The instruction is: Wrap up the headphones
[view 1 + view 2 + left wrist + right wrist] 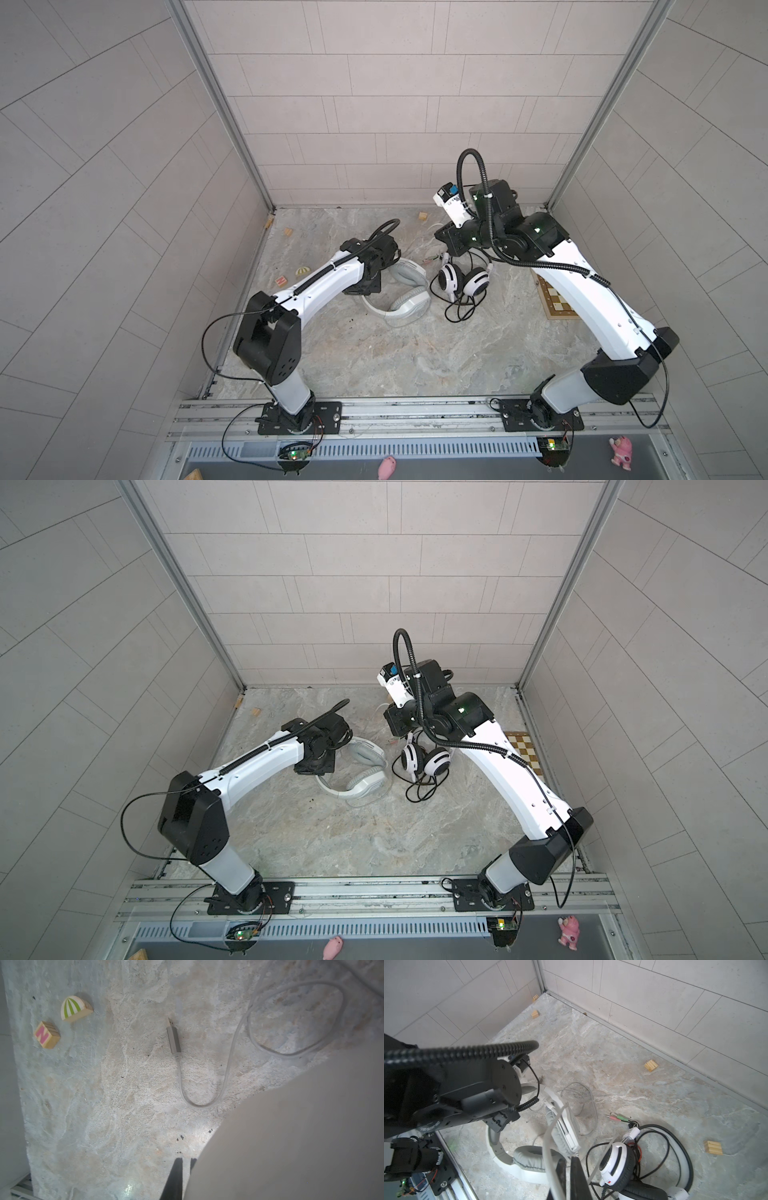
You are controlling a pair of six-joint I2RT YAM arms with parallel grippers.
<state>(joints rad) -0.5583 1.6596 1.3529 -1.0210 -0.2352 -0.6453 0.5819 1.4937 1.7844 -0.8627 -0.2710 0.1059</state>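
Left claw (185, 1165) closed, grip unclear, at far-left edge of white headset (405, 305); its grey cable (228, 1059) lies loose. Black-white headset (461, 282) just right. Right claw (568, 1169) closed, seemingly pinching strip (550, 1142), hovers just far of it, so likely the nearer arm.

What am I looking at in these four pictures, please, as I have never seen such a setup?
These are two robot arms bolted to a rail at a stone-patterned table: the left arm and the right arm. Two pictures look down from overhead; the other two come from a camera on each wrist. On the table lie white headphones with a grey cable ending in a USB plug, black-and-white headphones with a black cable, wooden blocks and a chessboard. Both arms' jaws are shut. The right ones appear to pinch a white strip; whether the left ones hold anything is hidden.
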